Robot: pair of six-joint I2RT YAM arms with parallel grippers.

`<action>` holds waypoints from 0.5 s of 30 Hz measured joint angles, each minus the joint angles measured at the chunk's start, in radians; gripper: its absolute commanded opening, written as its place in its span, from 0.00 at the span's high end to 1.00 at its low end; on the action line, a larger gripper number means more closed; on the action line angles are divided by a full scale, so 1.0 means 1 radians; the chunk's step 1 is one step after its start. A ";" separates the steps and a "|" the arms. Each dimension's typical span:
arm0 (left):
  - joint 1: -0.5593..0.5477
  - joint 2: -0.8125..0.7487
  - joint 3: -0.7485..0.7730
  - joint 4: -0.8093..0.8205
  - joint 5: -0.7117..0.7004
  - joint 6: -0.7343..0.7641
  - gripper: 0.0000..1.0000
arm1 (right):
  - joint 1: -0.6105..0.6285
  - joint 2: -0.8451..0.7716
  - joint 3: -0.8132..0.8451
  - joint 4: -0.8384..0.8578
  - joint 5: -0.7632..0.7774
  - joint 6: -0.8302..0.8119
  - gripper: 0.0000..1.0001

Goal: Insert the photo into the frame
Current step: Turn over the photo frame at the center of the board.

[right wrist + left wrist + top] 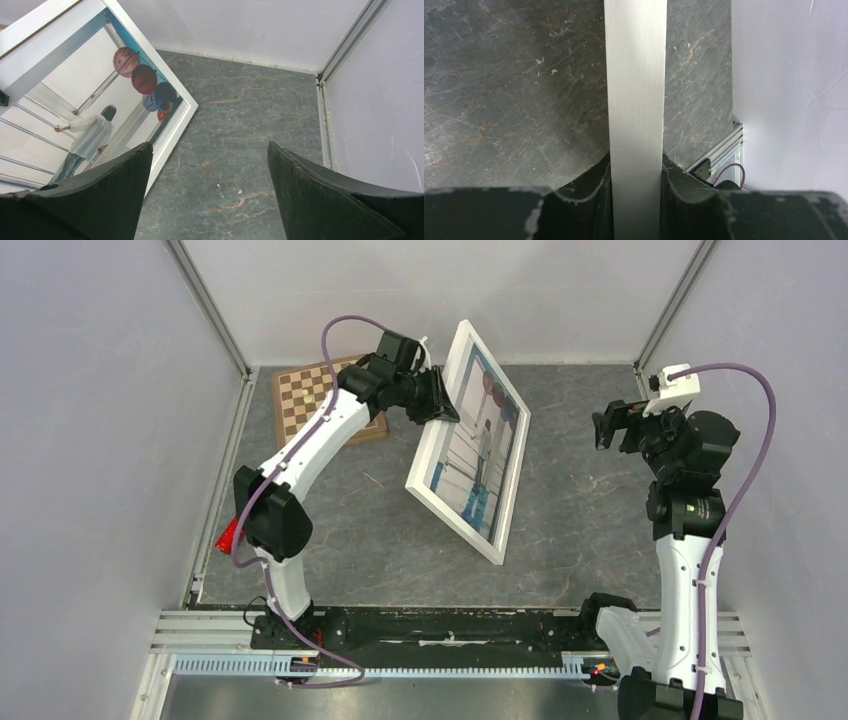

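The frame point(437, 502), with a white front, stands tilted on its long edge in the middle of the table, its upper end raised toward the back. The photo point(486, 452) shows through its front: a person in white with red and blue balloons. My left gripper point(437, 400) is shut on the frame's upper left bar; in the left wrist view that white bar point(636, 90) fills the gap between both fingers. My right gripper point(612, 428) hangs open at the right, apart from the frame. In the right wrist view it point(210, 150) is over bare table, with the frame point(174, 125) and photo point(85, 95) to its left.
A checkered chessboard point(305, 395) lies at the back left, partly under the left arm. A small red object point(228, 536) sits by the left wall rail. Grey walls close in the table on three sides.
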 measured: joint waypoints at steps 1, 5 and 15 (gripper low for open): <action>0.001 -0.016 -0.032 0.022 0.001 -0.007 0.98 | 0.000 -0.003 -0.004 0.000 0.000 0.000 0.12; 0.013 -0.101 -0.186 0.116 0.005 -0.030 0.98 | 0.000 -0.022 -0.039 0.005 -0.004 0.000 0.12; 0.068 -0.236 -0.597 0.456 0.076 -0.101 0.87 | 0.000 -0.053 -0.256 0.097 -0.076 0.001 0.13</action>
